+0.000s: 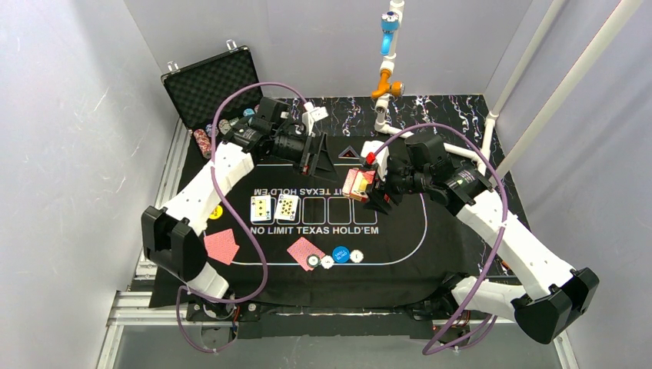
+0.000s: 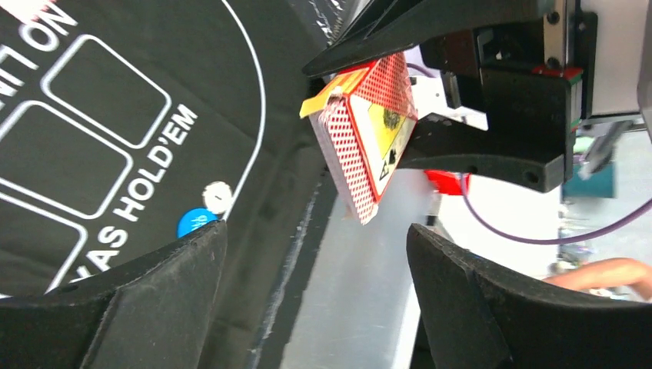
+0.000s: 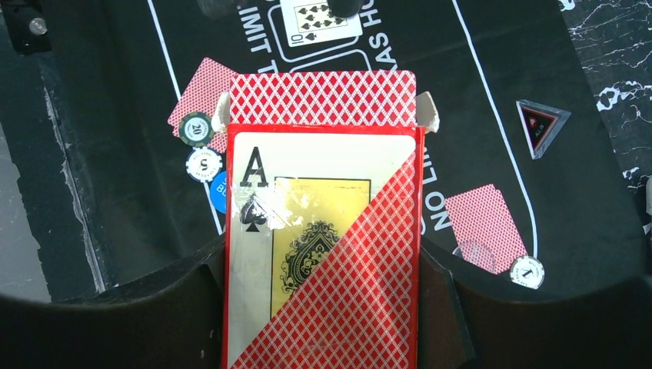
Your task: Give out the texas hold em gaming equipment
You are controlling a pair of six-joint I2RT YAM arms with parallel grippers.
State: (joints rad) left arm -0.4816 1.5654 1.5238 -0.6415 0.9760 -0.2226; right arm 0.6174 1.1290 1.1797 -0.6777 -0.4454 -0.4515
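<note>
Grey walls box in the table, and the black mat (image 1: 400, 231) covers most of it. Your R tool (image 1: 374, 191) is clamped on the deck (image 1: 357, 183), held in the air just right of the mat's middle, w/ the box flap open and cards peeking out the top. Your L tool (image 1: 317, 157) hangs just beside it, fingers spread wide, nothing btw them.

Two face-up cards (image 1: 261, 207) lie in the printed boxes toward the mat's left. Red-backed cards (image 1: 221, 246) sit at its near-left corner, w/ more at the middle of the near edge by the chips (image 1: 313, 261) and blue button (image 1: 340, 254).

Risks, my read:
- If you close L on the exposed card edges, you may drag out several cards, not one.
- Pull hard and the deck could twist or slip in R's grip, spilling over what's already laid.
- Both tools are close, so a fast approach could knock fingers together.
</note>
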